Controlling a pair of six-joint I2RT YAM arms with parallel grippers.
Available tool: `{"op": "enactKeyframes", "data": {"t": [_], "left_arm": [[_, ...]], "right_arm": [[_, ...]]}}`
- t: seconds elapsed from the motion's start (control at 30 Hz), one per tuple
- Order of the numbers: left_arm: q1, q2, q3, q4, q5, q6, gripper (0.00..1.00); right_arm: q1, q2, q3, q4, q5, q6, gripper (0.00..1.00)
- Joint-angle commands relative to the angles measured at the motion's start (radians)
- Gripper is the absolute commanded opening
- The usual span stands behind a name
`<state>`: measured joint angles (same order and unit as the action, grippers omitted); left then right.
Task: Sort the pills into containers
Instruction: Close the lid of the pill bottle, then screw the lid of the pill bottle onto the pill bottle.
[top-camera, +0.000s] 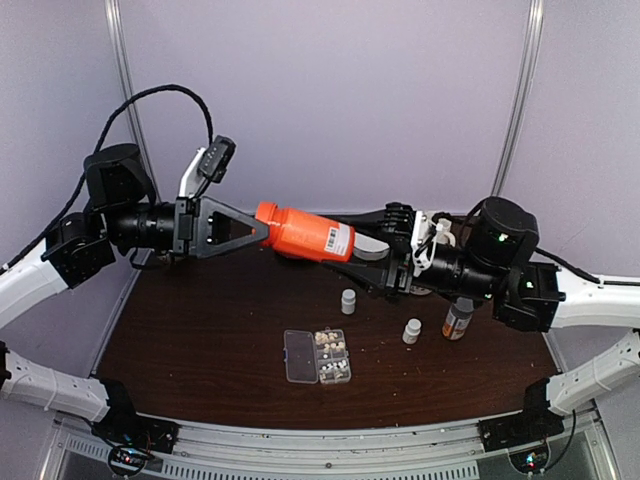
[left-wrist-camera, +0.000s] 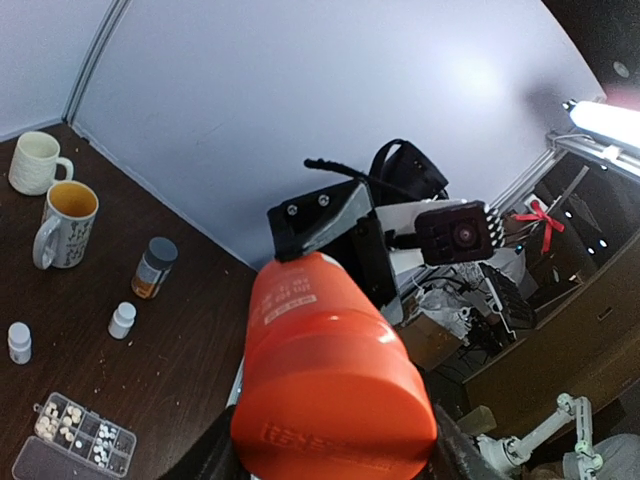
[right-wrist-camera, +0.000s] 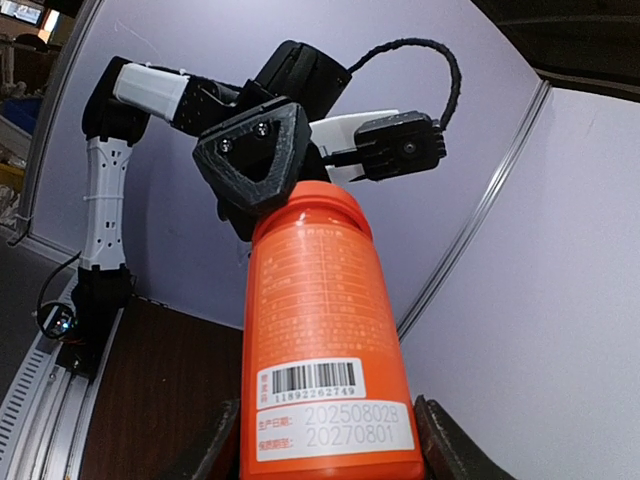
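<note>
Pills (top-camera: 331, 355) sat in the cells (top-camera: 326, 368) of the clear pill box (top-camera: 298, 357). It lay open on the table (top-camera: 200, 340), beneath the spot where my two grippers met and a little toward the arm bases. My left gripper (top-camera: 262, 228) was clamped on the cap end of the orange bottle (top-camera: 303, 233). My right gripper (top-camera: 368, 250) pinched its base end, so the bottle hung level between them, clear of the table. Below the right gripper stood two small white bottles (top-camera: 348, 301) and, further back under its wrist, an amber bottle (top-camera: 457, 320). Two mugs (left-wrist-camera: 66, 222) stood well off to one side of the left gripper.
</note>
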<state>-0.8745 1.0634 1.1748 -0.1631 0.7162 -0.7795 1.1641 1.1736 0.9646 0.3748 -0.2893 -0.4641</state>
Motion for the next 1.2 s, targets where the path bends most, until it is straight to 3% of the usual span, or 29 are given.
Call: {"op": "enactKeyframes", "data": {"t": [0.0,0.13,0.3,0.43,0.73,0.87,1.03,1.1,1.17], "left_arm": [[-0.02,0.04,0.021,-0.139,0.035,0.039,0.07],[-0.02,0.069,-0.004,-0.126,0.044,-0.046,0.07],[-0.02,0.099,-0.049,-0.036,0.065,-0.149,0.05],[-0.02,0.11,-0.078,0.041,0.086,-0.222,0.05],[0.007,0.103,-0.069,-0.113,-0.061,-0.218,0.01],[0.017,0.101,-0.093,-0.096,-0.088,-0.274,0.0],[0.019,0.086,-0.137,-0.018,-0.121,-0.332,0.0],[0.017,0.09,-0.132,0.001,-0.095,-0.292,0.0],[0.017,0.104,-0.114,0.011,-0.039,-0.225,0.02]], "right_arm": [[0.032,0.014,0.031,-0.248,0.064,-0.166,0.0],[0.073,0.016,0.029,-0.253,0.188,-0.293,0.0],[0.136,0.031,-0.01,-0.099,0.285,-0.403,0.0],[0.208,0.072,-0.027,0.032,0.469,-0.531,0.0],[0.276,0.097,-0.042,0.133,0.628,-0.679,0.0],[0.311,0.126,-0.053,0.221,0.717,-0.75,0.0],[0.326,0.148,-0.039,0.256,0.752,-0.733,0.0],[0.32,0.117,-0.042,0.209,0.682,-0.66,0.0],[0.287,0.078,-0.006,0.058,0.536,-0.51,0.0]]}}
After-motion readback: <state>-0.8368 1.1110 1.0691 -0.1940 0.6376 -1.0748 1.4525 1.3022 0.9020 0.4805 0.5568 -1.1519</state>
